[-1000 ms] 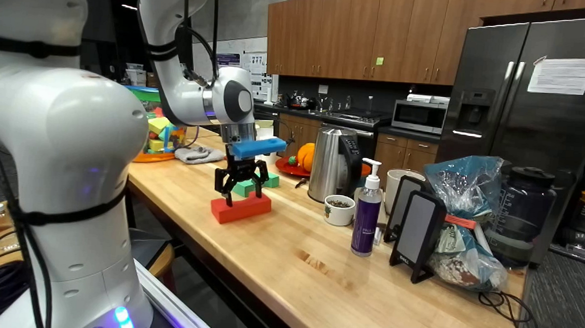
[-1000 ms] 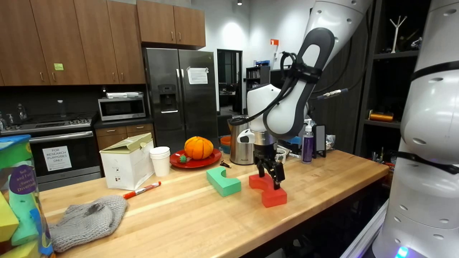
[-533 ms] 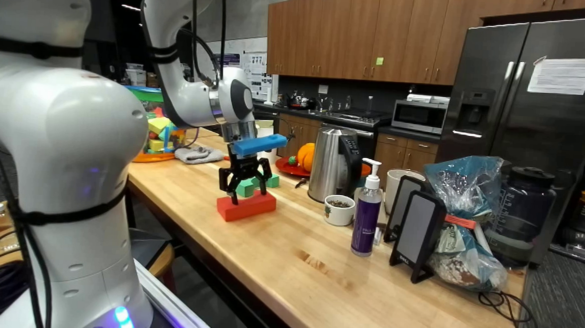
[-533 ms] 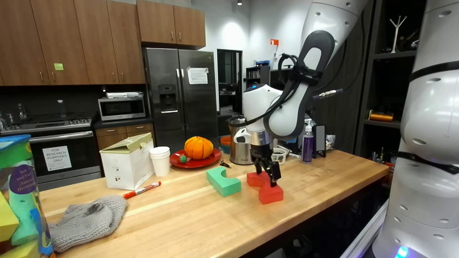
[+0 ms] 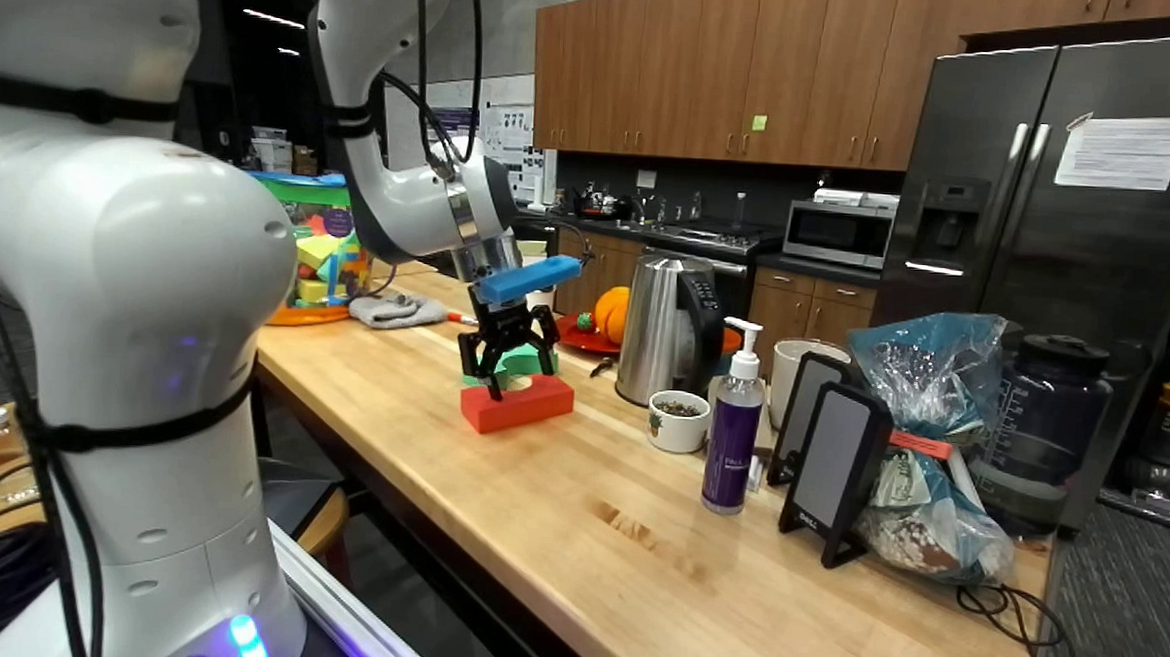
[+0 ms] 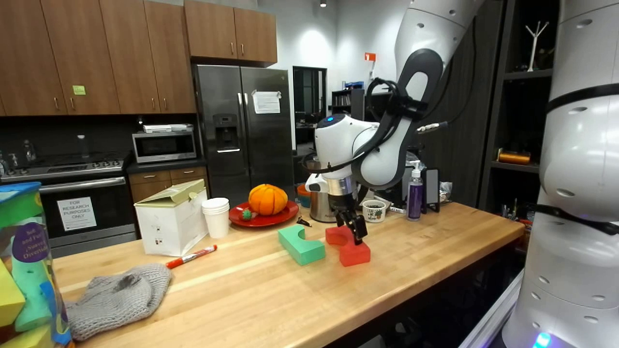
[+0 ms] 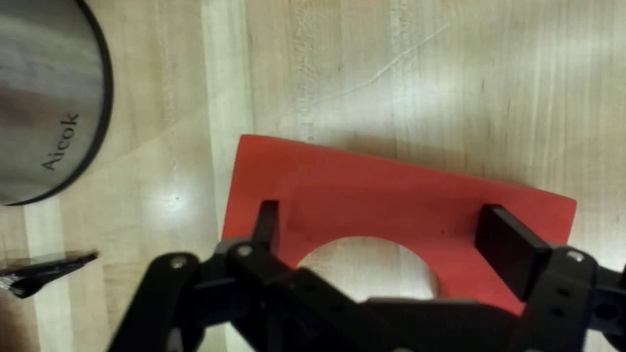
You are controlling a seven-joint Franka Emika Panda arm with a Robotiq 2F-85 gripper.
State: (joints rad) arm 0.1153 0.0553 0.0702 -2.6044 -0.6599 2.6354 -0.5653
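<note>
Green block [image 6: 300, 245] escapes the wrist view; red block [image 7: 371, 195] underlies the fingers [image 7: 511, 252].

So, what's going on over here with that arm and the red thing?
A robot arm is working with a red block on a wooden table. Its gripper is open, the two fingers spread over the block's top rather than clamped around it. Over the last second the block has slid along with the gripper across the table. Close beside it sits a green block with a similar curved notch; a metal kettle stands nearby.
</note>
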